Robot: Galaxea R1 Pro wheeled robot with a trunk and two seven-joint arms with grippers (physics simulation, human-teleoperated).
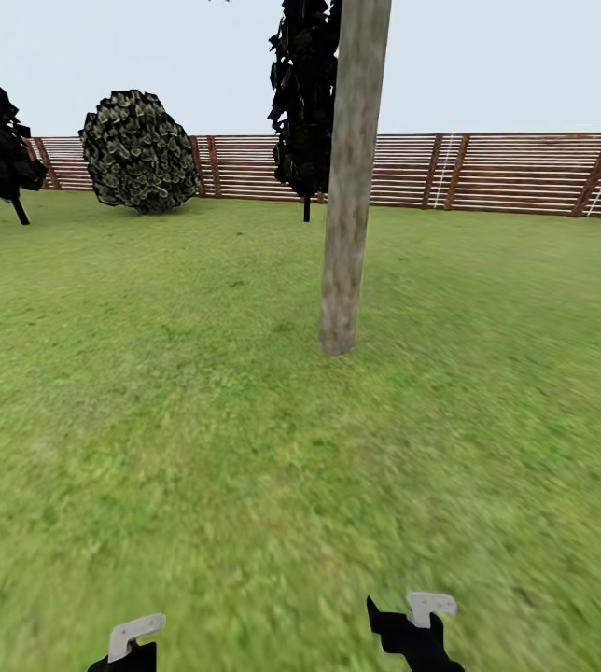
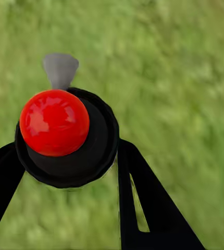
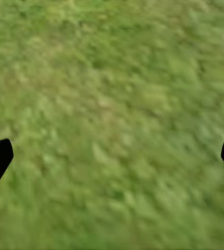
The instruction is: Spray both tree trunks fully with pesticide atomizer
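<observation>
The pesticide atomizer sat in the left gripper, whose black fingers were closed against its round dark body, with the grey nozzle sticking out sideways from under the red knob. The right gripper was spread wide and empty. The tree trunk stood far ahead, so I judged it best to come nearer and raise the nozzle toward the trunk before spraying. The bottle's label was hidden under a red knob, and no pesticide could be made out.

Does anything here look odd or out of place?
Nothing is spilled or broken. The thick mottled grey-brown tree trunk leans slightly. A dark round spray bottle with a red ball on top sits between the left gripper's fingers.
</observation>
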